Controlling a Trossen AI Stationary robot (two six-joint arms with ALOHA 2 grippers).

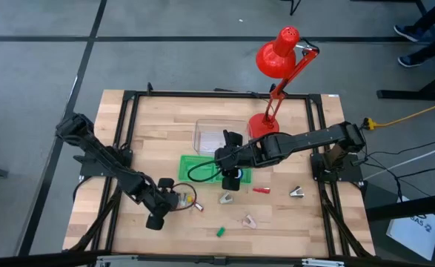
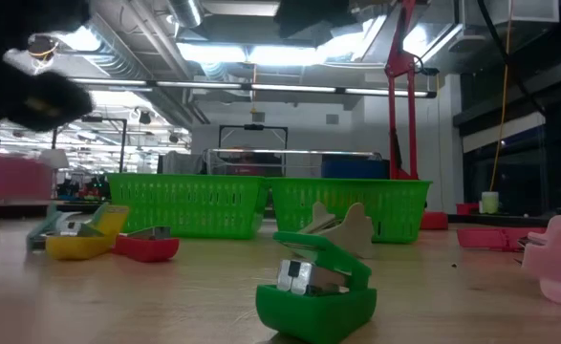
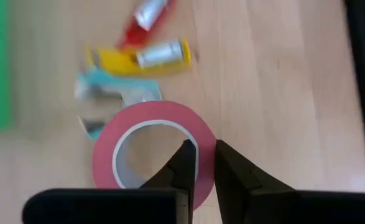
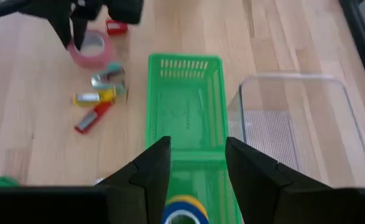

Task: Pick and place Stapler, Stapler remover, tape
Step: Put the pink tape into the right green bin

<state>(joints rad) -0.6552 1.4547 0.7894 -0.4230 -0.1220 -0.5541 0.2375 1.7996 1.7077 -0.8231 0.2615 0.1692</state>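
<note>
**Left gripper pinches the pink tape**

The left gripper (image 3: 201, 163) is clamped on the wall of the pink tape (image 3: 154, 152), which is held just above the table. Keep lifting straight up (the grip is thin, so avoid twisting). The right gripper (image 4: 196, 163) hovers spread over the green basket (image 4: 185, 118), a blue-and-yellow roll (image 4: 183, 210) lying well below its fingers.

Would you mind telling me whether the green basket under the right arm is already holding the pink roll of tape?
No, the pink tape roll is held above the wooden table outside the green basket, with the left gripper's fingers closed on its rim.
</note>
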